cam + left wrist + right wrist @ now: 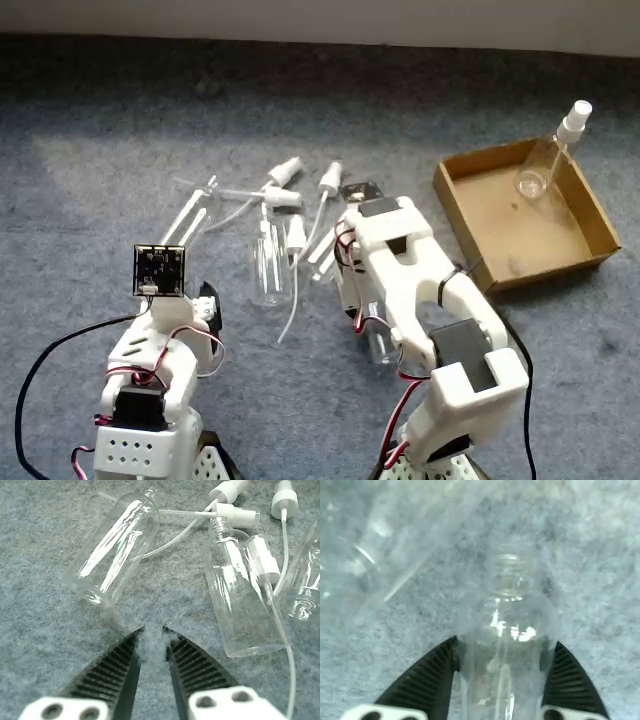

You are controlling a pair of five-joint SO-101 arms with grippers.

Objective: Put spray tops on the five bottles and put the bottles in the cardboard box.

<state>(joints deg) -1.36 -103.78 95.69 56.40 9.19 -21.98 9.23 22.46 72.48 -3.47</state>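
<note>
On the grey carpeted tabletop (pixel 100 180), the right pincer (pixel 505 645) was clamped on a clear bottle (pixel 507 605), a black jaw on each side of the body, open uncapped neck pointing away from the wrist. In the high view that bottle (pixel 378 342) lay low, just beside the right arm, near the middle of the tabletop. The left pincer (pixel 152 630) was empty, jaws only a narrow slit apart, hovering over bare carpet just short of two loose bottles lying on their sides: one uncapped bottle (pixel 115 545) tilted off to one side, and another bottle (pixel 242 595) with a spray top (pixel 262 560) resting across it, tube trailing. More spray tops (pixel 285 497) lay scattered beyond them, and a third bottle (pixel 305 590) showed at the edge. The cardboard box (pixel 590 215) sat well apart on the right side, with one capped bottle (pixel 550 160) leaning in its far corner, white top over the rim.
</note>
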